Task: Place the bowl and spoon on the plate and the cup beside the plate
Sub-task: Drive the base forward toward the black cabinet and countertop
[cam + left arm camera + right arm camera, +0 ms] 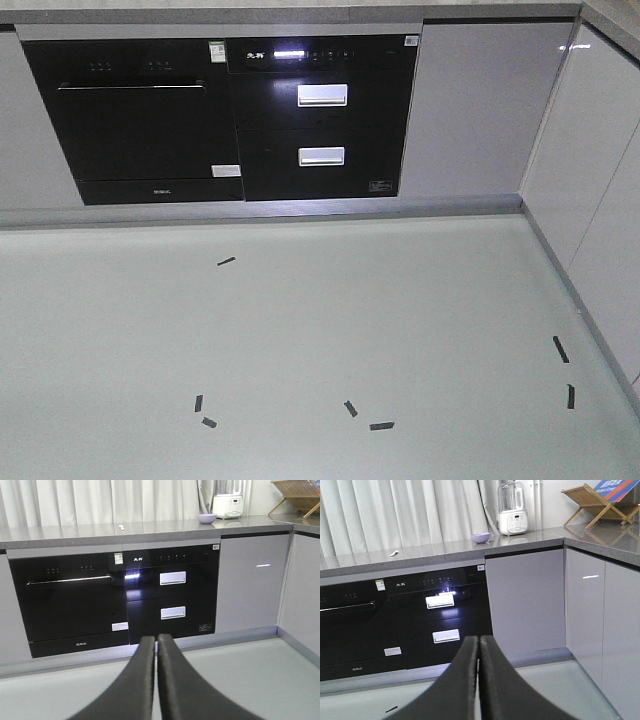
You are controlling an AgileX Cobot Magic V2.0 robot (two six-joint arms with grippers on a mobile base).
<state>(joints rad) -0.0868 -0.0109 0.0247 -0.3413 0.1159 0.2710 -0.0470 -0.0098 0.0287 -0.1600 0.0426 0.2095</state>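
Far off on the grey countertop sits the lavender bowl, near its right end. The small pale spoon lies further left on the same counter. The plate and the cup are out of view. My left gripper is shut with nothing in it, high over the floor and pointing at the black ovens. My right gripper is likewise shut and empty, well short of the counter. Neither gripper shows in the front view.
Black built-in ovens fill the cabinet front below the counter. A white blender and a wooden rack stand at the back right. Grey cabinets run along the right side. Black tape marks dot the pale floor.
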